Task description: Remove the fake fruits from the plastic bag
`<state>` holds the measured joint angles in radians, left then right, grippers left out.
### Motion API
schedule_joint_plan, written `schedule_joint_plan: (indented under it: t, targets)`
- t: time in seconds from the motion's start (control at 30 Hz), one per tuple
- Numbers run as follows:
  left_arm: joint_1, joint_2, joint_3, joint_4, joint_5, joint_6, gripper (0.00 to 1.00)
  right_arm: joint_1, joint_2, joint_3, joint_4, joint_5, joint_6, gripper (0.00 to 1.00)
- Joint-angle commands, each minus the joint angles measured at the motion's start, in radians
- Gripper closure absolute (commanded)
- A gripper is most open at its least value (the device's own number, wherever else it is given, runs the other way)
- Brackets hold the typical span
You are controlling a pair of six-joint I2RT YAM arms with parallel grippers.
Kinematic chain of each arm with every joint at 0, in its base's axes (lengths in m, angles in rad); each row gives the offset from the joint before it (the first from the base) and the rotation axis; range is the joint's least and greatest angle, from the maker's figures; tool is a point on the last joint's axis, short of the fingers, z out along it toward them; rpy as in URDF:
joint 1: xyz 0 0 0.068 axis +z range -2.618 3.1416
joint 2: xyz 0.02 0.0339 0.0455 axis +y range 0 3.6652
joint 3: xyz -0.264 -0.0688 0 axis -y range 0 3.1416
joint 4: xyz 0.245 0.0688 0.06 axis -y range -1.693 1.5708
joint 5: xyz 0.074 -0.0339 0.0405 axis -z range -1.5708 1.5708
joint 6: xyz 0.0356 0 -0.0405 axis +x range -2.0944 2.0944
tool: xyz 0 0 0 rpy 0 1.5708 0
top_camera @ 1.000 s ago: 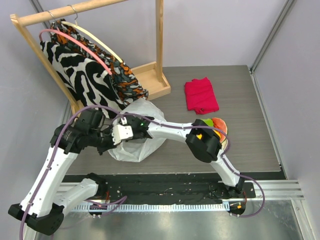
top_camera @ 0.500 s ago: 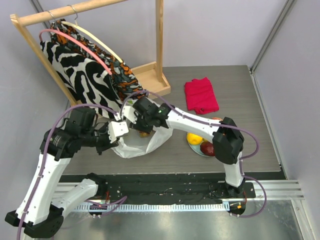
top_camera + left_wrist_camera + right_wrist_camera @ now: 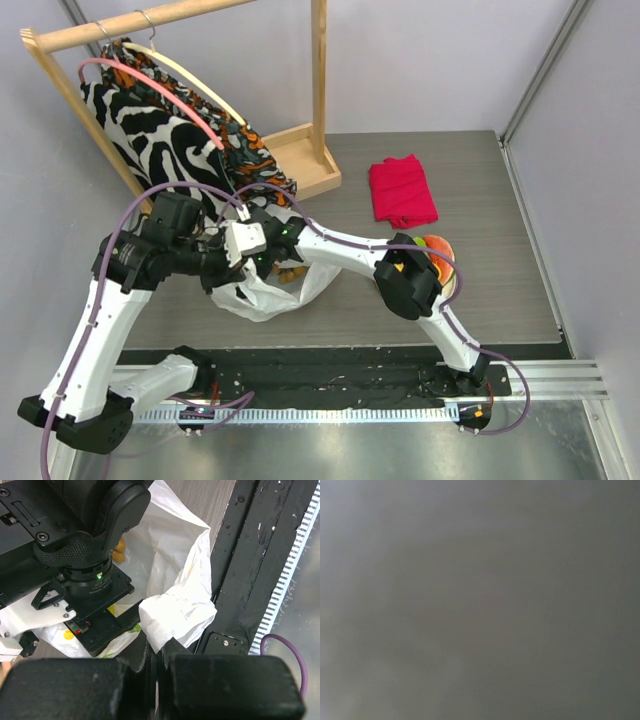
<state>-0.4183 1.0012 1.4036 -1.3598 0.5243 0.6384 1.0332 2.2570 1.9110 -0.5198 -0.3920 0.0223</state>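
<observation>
The white plastic bag (image 3: pixel 300 292) lies slumped left of the table's middle. My left gripper (image 3: pixel 159 652) is shut on a fold of its rim (image 3: pixel 175 615) and holds the mouth up; from above it sits at the bag's left edge (image 3: pixel 224 286). My right gripper (image 3: pixel 262 262) reaches down into the mouth, its fingers hidden by plastic; its black wrist (image 3: pixel 90 580) fills the upper left of the left wrist view. A brownish grape-like cluster (image 3: pixel 291 272) (image 3: pixel 119 550) lies inside the bag. Other fake fruits, an orange-red piece (image 3: pixel 439 246) and a green piece (image 3: pixel 415 243), peek from behind the right elbow. The right wrist view is blank grey.
A wooden clothes rack (image 3: pixel 318 90) with a zebra-print garment (image 3: pixel 170 150) stands at the back left, close behind the bag. A folded red cloth (image 3: pixel 402 190) lies at the back right. A black rail (image 3: pixel 340 385) runs along the near edge.
The right arm's elbow swung out to the right, uncovering a lemon and an apple on a plate, then came back over them. Its gripper now sits a little higher in the bag. The left gripper kept its hold.
</observation>
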Motion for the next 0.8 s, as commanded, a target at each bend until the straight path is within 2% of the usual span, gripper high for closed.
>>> schedule_joint_plan:
  t: [0.0, 0.13, 0.4, 0.47, 0.5, 0.57, 0.6, 0.7, 0.77]
  targets:
    - [0.003, 0.013, 0.038, -0.165, 0.046, -0.020, 1.00, 0.001, -0.002, 0.028, 0.087, -0.093, 0.068, 0.01]
    - [0.003, 0.020, 0.020, -0.153, 0.065, -0.023, 1.00, 0.008, 0.048, 0.055, 0.124, -0.104, 0.100, 0.01]
    - [0.001, 0.028, 0.012, -0.133, 0.069, -0.032, 1.00, 0.041, 0.171, 0.170, 0.165, 0.105, 0.148, 0.00]
    - [0.001, 0.022, 0.006, -0.133, 0.063, -0.032, 1.00, 0.045, 0.196, 0.190, 0.170, 0.131, 0.119, 0.04]
    - [0.003, 0.013, 0.000, -0.133, 0.057, -0.034, 1.00, 0.045, 0.200, 0.203, 0.170, 0.146, 0.107, 0.07]
    - [0.003, 0.005, -0.014, -0.130, 0.052, -0.036, 1.00, 0.047, 0.208, 0.209, 0.172, 0.182, 0.082, 0.21]
    - [0.001, 0.001, -0.020, -0.128, 0.048, -0.039, 1.00, 0.045, 0.207, 0.206, 0.167, 0.185, 0.049, 0.36]
    - [0.003, -0.012, -0.035, -0.108, 0.037, -0.046, 1.00, 0.041, 0.187, 0.192, 0.144, 0.170, -0.005, 0.62]
    - [0.003, -0.018, -0.048, -0.098, 0.023, -0.054, 1.00, 0.037, 0.155, 0.172, 0.133, 0.174, -0.016, 0.68]
